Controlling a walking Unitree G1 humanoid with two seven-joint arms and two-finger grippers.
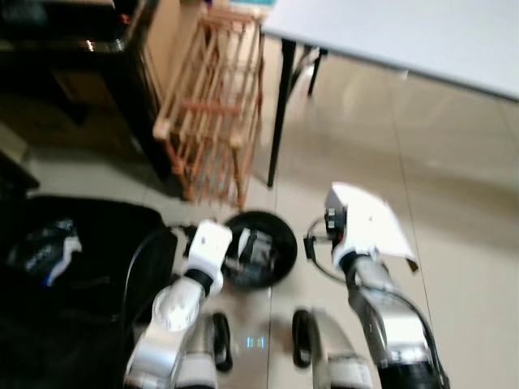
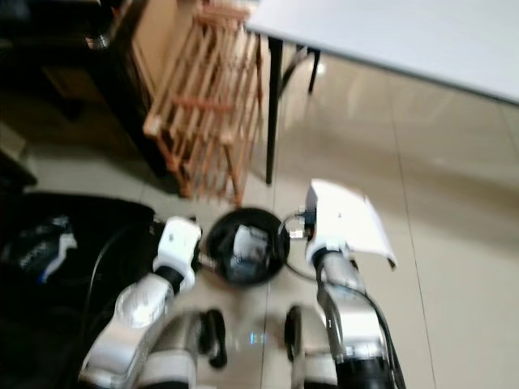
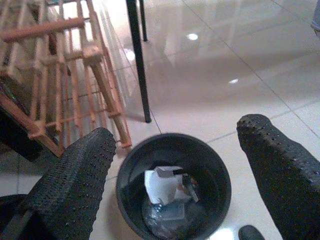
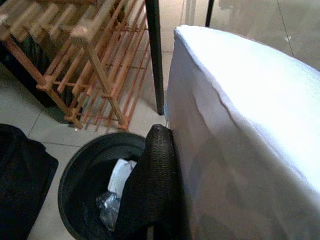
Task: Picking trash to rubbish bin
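A round black rubbish bin [image 1: 263, 219] stands on the tiled floor, holding white paper and clear plastic trash [image 3: 165, 187]. My left gripper [image 1: 243, 253] hovers at the bin's left rim, open, with nothing between its two black fingers [image 3: 82, 172]. My right gripper [image 1: 336, 225] is just right of the bin and shut on a white sheet of paper or card [image 1: 373, 220]. In the right wrist view one black finger [image 4: 152, 190] presses against the sheet [image 4: 245, 125]; the other finger is hidden behind it. The bin [image 4: 82, 177] lies below and beside that finger.
A wooden rack [image 1: 212, 105] leans behind the bin. A black table leg [image 1: 278, 121] and white tabletop [image 1: 405, 32] stand to the right of it. A black bag [image 1: 73, 267] with a blue-and-white item lies on the left. Open tiled floor [image 1: 462, 211] spreads right.
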